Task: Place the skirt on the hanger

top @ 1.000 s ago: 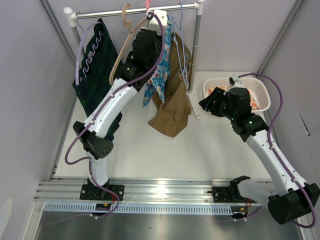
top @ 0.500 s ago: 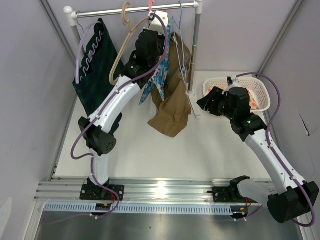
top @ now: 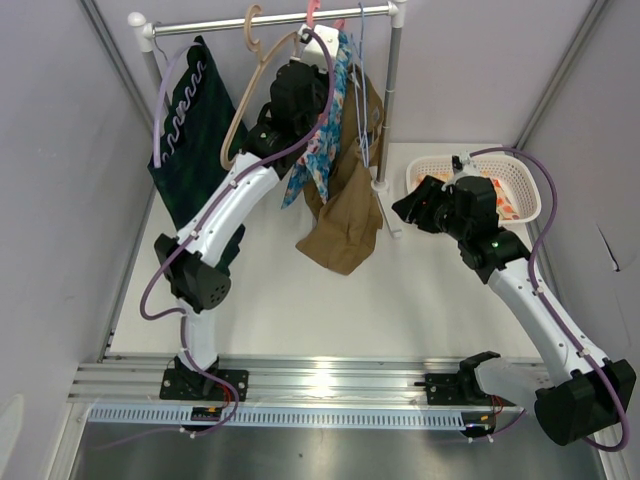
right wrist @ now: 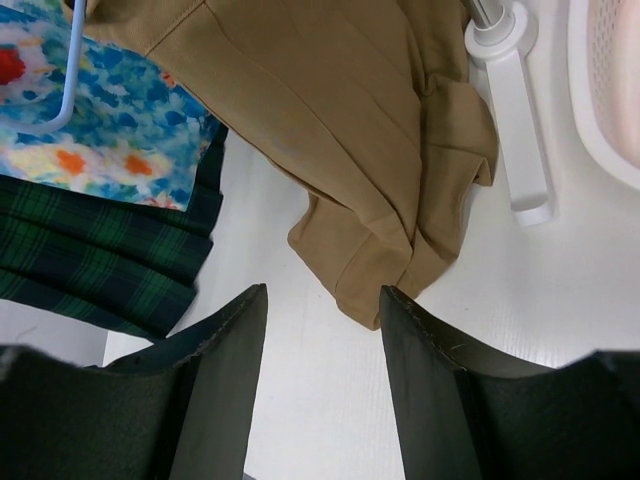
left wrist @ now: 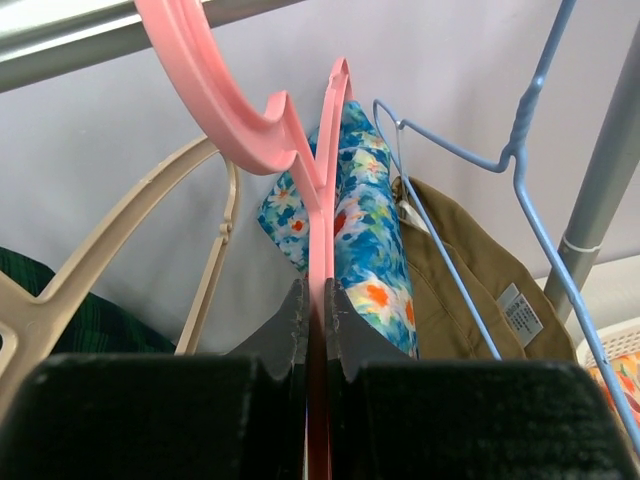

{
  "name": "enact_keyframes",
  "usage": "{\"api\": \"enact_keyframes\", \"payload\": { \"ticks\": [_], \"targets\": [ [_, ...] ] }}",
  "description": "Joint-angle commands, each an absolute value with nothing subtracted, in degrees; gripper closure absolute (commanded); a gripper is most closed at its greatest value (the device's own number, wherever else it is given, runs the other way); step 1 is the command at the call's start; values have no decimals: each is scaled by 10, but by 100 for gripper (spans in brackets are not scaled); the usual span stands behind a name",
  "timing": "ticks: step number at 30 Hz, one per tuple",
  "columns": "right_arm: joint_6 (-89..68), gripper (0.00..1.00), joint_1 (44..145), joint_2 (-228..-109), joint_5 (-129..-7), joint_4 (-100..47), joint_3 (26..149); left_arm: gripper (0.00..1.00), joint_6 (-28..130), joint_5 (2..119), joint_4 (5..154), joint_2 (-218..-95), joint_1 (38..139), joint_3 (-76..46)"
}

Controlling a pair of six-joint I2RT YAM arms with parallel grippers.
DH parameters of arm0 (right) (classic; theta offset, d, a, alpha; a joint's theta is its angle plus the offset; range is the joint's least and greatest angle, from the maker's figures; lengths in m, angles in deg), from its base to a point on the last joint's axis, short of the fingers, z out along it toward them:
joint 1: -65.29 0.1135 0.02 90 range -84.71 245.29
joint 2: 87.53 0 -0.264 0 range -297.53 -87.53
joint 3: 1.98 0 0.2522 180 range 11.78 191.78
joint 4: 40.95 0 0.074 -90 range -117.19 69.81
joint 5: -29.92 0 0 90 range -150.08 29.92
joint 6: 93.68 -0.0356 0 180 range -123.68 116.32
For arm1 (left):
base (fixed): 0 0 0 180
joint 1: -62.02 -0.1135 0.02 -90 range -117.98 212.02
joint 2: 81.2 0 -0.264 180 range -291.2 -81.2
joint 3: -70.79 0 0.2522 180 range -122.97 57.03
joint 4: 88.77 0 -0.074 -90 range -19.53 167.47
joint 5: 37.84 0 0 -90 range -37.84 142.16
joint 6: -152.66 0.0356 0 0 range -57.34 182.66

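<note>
My left gripper [top: 309, 52] is raised to the rail [top: 230, 25] and shut on the neck of a pink hanger [left wrist: 230, 110]. The blue floral skirt [top: 322, 150] hangs from that hanger and also shows in the left wrist view [left wrist: 370, 240]. The pink hook [top: 313, 10] reaches the rail; I cannot tell whether it rests on it. My right gripper [top: 410, 205] is open and empty. It hovers over the table beside the hem of a tan garment [right wrist: 340, 120].
A beige hanger [top: 245, 110] and a dark green garment [top: 190, 130] hang left of the skirt. A blue wire hanger [left wrist: 520, 150] carries the tan garment [top: 345, 220] on the right. The rack post foot [right wrist: 520, 130] and a white basket [top: 490, 185] stand at the right.
My left gripper has moved the pink hanger and skirt a little down and right. My right arm has shifted slightly left.
</note>
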State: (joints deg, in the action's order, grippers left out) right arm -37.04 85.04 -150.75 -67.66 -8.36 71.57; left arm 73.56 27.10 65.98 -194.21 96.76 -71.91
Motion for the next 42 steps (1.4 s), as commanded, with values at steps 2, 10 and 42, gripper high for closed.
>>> {"api": "enact_keyframes", "payload": {
  "ticks": [2,10,42],
  "targets": [
    [-363,46,848,-1506,-683,-111,710,100,719,291,667,-1904,964,-709],
    [-362,46,847,-1507,-677,-108,708,86,708,298,664,-1897,964,-708],
    [-363,40,701,-1560,-655,14,799,33,525,455,597,-1428,987,-269]
  ]
}}
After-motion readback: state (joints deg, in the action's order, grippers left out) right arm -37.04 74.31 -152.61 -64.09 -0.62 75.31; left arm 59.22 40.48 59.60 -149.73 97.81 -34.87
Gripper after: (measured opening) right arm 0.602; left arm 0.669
